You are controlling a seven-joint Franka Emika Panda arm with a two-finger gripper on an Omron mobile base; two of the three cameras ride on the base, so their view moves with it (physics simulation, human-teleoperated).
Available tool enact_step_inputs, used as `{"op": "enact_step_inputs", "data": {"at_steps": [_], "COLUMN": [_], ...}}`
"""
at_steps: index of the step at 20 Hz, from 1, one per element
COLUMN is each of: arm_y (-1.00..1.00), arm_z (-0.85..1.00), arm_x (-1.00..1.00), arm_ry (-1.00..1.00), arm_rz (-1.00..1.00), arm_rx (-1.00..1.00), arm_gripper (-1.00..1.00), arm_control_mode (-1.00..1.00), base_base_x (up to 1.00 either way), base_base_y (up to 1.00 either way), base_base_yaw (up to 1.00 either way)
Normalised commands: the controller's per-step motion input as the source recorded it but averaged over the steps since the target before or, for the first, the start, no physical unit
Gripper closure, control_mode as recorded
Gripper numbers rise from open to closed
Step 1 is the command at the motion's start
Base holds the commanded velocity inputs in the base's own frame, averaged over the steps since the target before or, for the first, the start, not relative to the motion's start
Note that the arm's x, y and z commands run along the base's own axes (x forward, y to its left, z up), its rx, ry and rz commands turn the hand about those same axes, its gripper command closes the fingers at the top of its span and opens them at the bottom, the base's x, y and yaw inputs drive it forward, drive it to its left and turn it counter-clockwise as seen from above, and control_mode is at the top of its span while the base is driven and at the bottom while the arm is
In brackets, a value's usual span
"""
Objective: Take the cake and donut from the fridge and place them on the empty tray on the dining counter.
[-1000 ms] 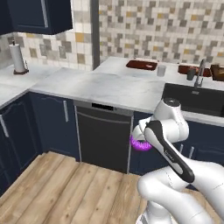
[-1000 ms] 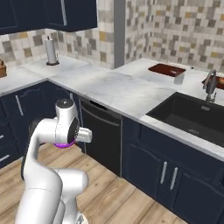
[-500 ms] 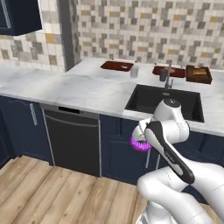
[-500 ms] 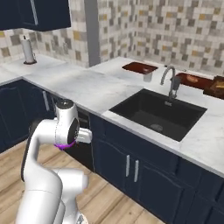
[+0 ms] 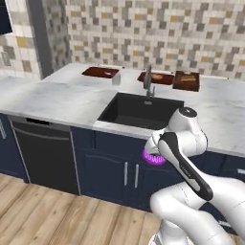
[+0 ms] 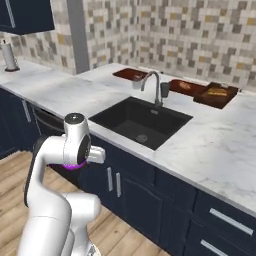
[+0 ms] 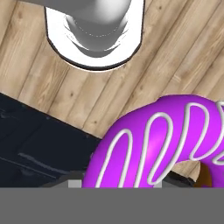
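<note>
Purple-iced donut carried low at the hand, in front of the dark counter base

Purple icing with thin white loops covers the donut [image 7: 164,144], a small ring with a brown edge showing at its hole; the fingers look closed on it, since it sits right at the hand above the wooden floor [image 7: 175,57], though the tips themselves are hidden. The arm [image 5: 184,148] is folded in close, likely to keep the load steady while travelling. Beyond it, past the black sink [image 5: 141,110], the empty brown tray [image 5: 99,72] waits far left on the marble counter [image 5: 52,98], well apart from the gripper [image 5: 154,157].
</note>
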Motion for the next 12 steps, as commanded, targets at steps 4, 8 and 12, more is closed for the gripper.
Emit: {"op": "enact_step_inputs", "data": {"at_steps": [4, 8, 12], "arm_y": [0.00, 0.00, 0.00], "arm_z": [0.00, 0.00, 0.00], "arm_x": [0.00, 0.00, 0.00], "arm_ry": [0.00, 0.00, 0.00], "arm_rz": [0.00, 0.00, 0.00], "arm_rx": [0.00, 0.00, 0.00], "arm_gripper": [1.00, 1.00, 1.00], "arm_control_mode": [1.00, 1.00, 1.00], "base_base_x": [0.00, 0.00, 0.00], "base_base_y": [-0.93, -0.91, -0.90], "base_base_yaw": [-0.05, -0.05, -0.03]}}
